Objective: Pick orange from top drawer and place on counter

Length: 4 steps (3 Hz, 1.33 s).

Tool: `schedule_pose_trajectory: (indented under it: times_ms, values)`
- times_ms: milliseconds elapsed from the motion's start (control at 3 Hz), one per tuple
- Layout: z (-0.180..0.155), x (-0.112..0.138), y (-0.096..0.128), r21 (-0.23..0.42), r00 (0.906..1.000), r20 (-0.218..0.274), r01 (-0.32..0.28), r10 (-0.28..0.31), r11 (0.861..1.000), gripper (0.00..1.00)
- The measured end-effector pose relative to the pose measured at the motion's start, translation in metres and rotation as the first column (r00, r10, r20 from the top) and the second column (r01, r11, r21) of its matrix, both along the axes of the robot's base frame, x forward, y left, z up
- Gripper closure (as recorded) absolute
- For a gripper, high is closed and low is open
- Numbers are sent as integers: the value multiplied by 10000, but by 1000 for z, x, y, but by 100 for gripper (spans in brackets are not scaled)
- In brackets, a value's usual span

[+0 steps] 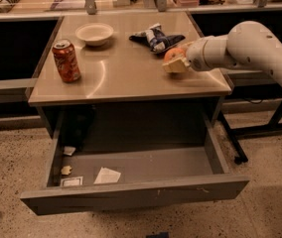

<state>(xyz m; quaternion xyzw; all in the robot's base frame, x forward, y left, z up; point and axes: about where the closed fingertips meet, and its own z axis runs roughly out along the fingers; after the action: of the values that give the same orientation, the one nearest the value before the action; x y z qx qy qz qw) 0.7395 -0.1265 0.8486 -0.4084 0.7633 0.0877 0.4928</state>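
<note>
Now | tool (175, 63) holds orange (173, 53) over counter (121, 76) rt | top drawer (146, 162) open (paper scraps (107, 175))
</note>
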Motion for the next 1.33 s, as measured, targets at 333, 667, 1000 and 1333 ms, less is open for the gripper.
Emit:
schedule_pose_trajectory:
  times_ms: [333,667,1000,1333]
  values:
    - [-1,0,0,6,10000,-13,-3,3,10000,81]
    - [-1,0,0,7,10000,-13,-4,4,10000,59]
    - [-1,0,0,7,10000,-13,-5,5,10000,35]
    - [-1,0,0,7,10000,-14,-5,5,10000,12]
